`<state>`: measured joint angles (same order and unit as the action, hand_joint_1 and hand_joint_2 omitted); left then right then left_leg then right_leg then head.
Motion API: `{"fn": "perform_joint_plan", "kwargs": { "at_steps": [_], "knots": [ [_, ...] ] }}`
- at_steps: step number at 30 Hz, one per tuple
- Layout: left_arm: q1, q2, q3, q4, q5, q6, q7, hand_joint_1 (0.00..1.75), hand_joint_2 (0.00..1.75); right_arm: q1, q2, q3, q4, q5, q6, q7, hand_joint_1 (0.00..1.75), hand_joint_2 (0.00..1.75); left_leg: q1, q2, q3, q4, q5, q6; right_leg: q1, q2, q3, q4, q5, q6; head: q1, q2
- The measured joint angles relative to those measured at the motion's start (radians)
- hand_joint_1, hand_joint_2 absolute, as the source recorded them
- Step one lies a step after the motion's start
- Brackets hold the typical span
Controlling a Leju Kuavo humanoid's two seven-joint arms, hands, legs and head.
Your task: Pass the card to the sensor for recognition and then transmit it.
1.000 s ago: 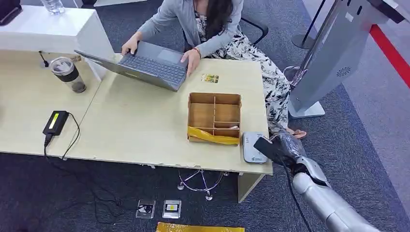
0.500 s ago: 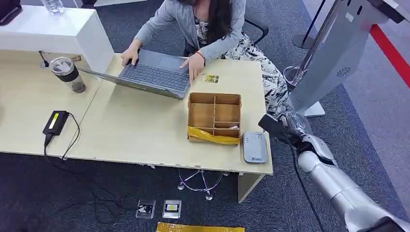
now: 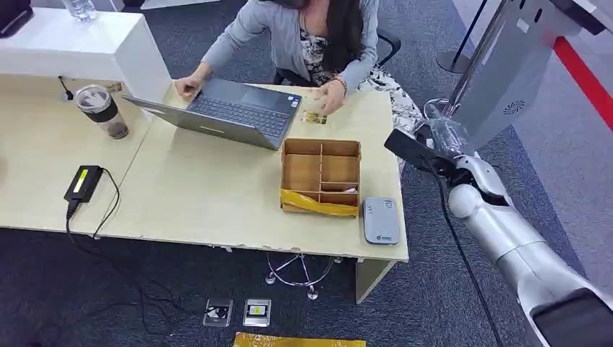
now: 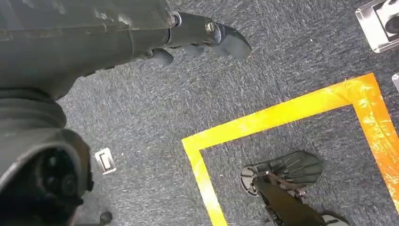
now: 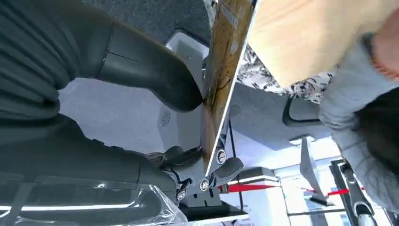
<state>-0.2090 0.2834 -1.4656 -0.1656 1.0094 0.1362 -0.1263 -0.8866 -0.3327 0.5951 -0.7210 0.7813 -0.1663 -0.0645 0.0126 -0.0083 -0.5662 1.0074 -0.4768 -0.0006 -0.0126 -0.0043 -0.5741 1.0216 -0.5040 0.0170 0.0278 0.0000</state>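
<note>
My right hand [image 3: 444, 148] is raised off the desk's right edge and pinches a golden printed card [image 3: 408, 149]. In the right wrist view the card [image 5: 225, 70] appears edge-on, golden on one face, clamped between the thumb [image 5: 155, 75] and the darker fingers [image 5: 214, 169]. The grey card sensor [image 3: 380, 220] lies flat at the desk's front right corner, below the card and nearer me. A seated person reaches a hand [image 3: 330, 94] out over the desk's far right. My left hand [image 4: 197, 37] hangs over the carpet holding nothing.
A wooden divided box [image 3: 321, 177] with a yellow strip stands left of the sensor. An open laptop [image 3: 231, 112], a small printed card [image 3: 314, 117], a lidded cup [image 3: 101, 110] and a black power adapter [image 3: 82, 183] lie on the desk [image 3: 202, 195]. A grey kiosk [image 3: 499, 79] stands on the right.
My right hand has lifted the card from over the sensor and carried it up and away, toward the person. The person has taken a hand off the laptop and reached out to the right.
</note>
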Motion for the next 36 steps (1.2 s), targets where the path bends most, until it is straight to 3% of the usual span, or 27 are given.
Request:
{"fn": "perform_joint_plan", "kwargs": {
  "at_steps": [22, 23, 24, 29, 36],
  "knots": [
    [0.000, 0.000, -0.002, 0.000, -0.015, -0.014, -0.009, 0.00, 0.00, -0.048, 0.096, 0.001, 0.087, 0.069, -0.021, 0.010, 1.75, 1.75, 0.000, 0.000, 0.000, 0.000, 0.000, 0.000, 0.000, 0.000, 0.000, 0.000, 0.000, 0.000, 0.000, 0.000],
    [0.000, 0.000, -0.002, 0.000, -0.015, -0.013, -0.009, 0.00, 0.00, -0.051, 0.099, 0.001, 0.089, 0.073, -0.021, 0.009, 0.94, 1.75, 0.000, 0.000, 0.000, 0.000, 0.000, 0.000, 0.000, 0.000, 0.000, 0.000, 0.000, 0.000, 0.000, 0.000],
    [0.000, 0.000, -0.002, 0.000, -0.015, -0.012, -0.009, 0.00, 0.00, -0.054, 0.103, 0.001, 0.092, 0.076, -0.021, 0.008, 0.00, 0.00, 0.000, 0.000, 0.000, 0.000, 0.000, 0.000, 0.000, 0.000, 0.000, 0.000, 0.000, 0.000, 0.000, 0.000],
    [0.000, 0.000, -0.002, 0.000, -0.014, -0.012, -0.009, 0.00, 0.00, -0.056, 0.118, 0.000, 0.101, 0.089, -0.016, -0.023, 0.00, 0.00, 0.000, 0.000, 0.000, 0.000, 0.000, 0.000, 0.000, 0.000, 0.000, 0.000, 0.000, 0.000, 0.000, 0.000],
    [0.001, 0.000, -0.002, 0.000, 0.000, -0.011, -0.009, 0.00, 0.00, -0.045, 0.122, -0.002, 0.087, 0.097, -0.010, -0.014, 0.00, 0.00, 0.000, 0.000, 0.001, 0.000, 0.000, 0.000, 0.000, 0.000, 0.000, 0.000, 0.000, 0.000, 0.000, 0.000]
  ]
}}
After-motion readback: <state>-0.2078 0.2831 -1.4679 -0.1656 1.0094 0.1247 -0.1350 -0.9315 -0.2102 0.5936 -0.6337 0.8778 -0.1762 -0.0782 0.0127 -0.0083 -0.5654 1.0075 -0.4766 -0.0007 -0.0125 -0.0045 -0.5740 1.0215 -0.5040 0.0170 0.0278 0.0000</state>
